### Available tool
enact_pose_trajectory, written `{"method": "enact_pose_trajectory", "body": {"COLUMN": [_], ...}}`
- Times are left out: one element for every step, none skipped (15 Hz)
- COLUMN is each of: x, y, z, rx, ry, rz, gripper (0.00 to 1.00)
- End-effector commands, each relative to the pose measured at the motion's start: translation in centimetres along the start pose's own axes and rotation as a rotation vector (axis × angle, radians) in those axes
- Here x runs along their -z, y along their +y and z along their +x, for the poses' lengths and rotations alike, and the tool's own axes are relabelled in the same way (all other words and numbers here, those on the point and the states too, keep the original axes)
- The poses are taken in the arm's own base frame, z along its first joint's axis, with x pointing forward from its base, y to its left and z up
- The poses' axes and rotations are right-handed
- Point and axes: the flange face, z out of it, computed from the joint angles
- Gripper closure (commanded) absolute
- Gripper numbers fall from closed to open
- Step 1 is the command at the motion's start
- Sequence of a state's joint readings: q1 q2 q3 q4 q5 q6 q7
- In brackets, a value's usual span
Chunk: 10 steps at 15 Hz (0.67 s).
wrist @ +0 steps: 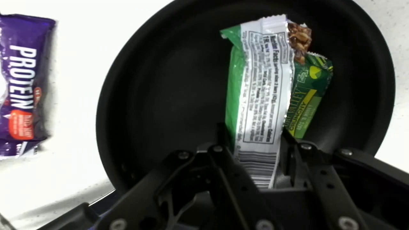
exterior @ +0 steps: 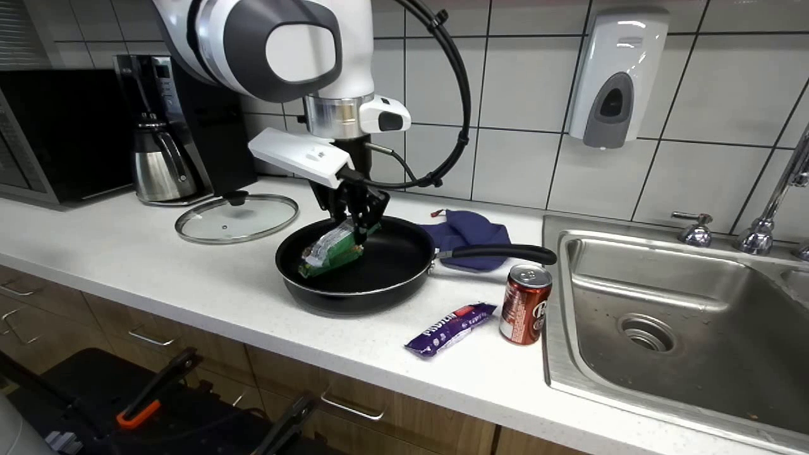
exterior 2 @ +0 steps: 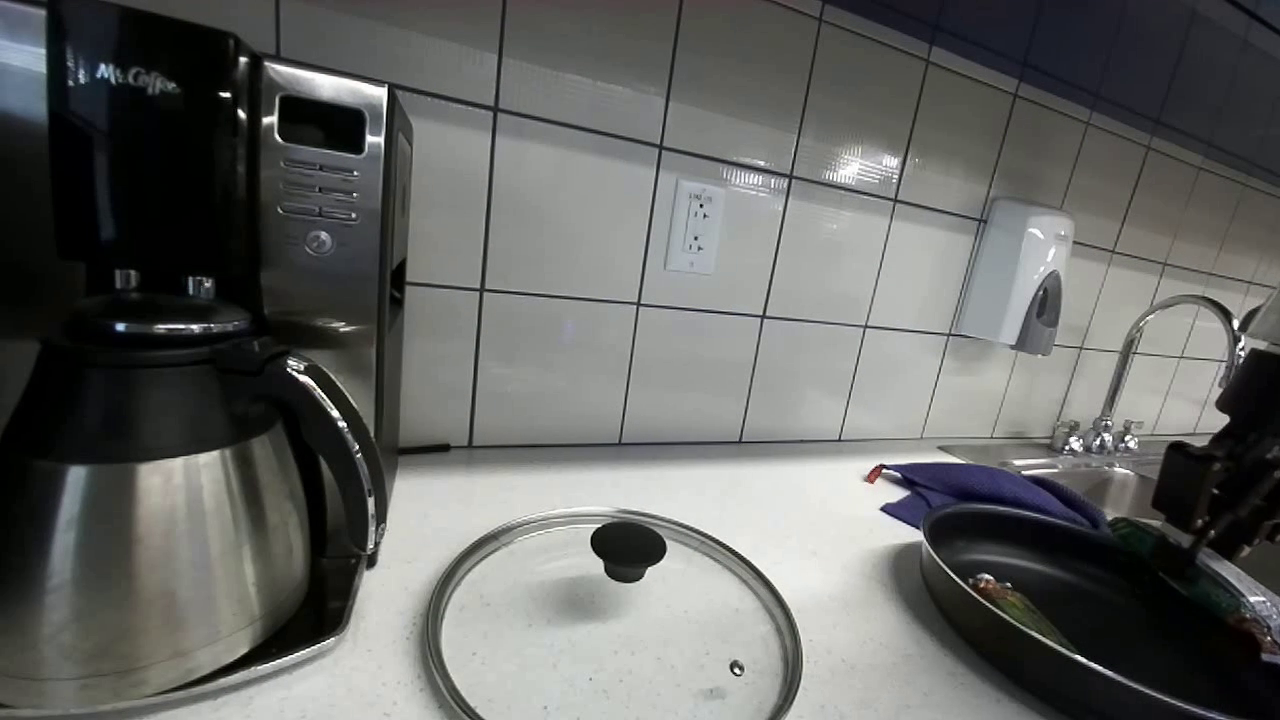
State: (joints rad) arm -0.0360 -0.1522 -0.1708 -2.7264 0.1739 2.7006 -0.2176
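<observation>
"What's the claw (wrist: 254, 137) gripping?"
"A green-and-white granola bar packet (wrist: 265, 80), pinched between its jaws, inside the frying pan (wrist: 159, 83)."
"And half-hidden behind it in the wrist view?"
"A Nature Valley Oats 'n Honey bar (wrist: 308, 95)."
"Farther out?"
"On the bench (exterior: 126, 246), a purple protein bar (exterior: 450, 330) near a soda can (exterior: 524, 306)."

Streaky glare on the wall tiles (exterior 2: 853, 168), washed-out white counter (wrist: 75, 134) in the wrist view.

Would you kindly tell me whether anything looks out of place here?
Yes: a frying pan is an odd place for packaged food. A dark green bar lies inside, and the jaws hold a green-and-white bar partly hiding it in the wrist view.
</observation>
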Motion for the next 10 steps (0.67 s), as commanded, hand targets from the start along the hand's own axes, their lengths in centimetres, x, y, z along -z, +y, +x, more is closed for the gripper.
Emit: {"method": "enact_pose_trajectory", "body": {"x": [-0.4, -0.5, -0.8, -1.1, -1.4, -1.8, -2.1, -2.3, -2.5, -2.7], "y": [1.8, 2.0, 2.1, 2.3, 2.3, 2.4, 2.5, 2.6, 2.6, 2.5], "z": [-0.2, 0.1, 0.2, 0.4, 0.6, 0.8, 1.1, 1.3, 1.6, 2.0], "rx": [0.059, 0.059, 0.056, 0.047, 0.036, 0.022, 0.012, 0.003, -0.003, -0.007], "ry": [-0.006, -0.005, -0.007, -0.014, -0.022, -0.028, -0.028, -0.028, -0.026, -0.018], "rz": [-0.014, -0.003, -0.005, -0.002, 0.007, 0.009, 0.013, 0.015, 0.018, 0.022], "gripper": [0.87, 0.87, 0.87, 0.87, 0.87, 0.87, 0.87, 0.87, 0.87, 0.87]}}
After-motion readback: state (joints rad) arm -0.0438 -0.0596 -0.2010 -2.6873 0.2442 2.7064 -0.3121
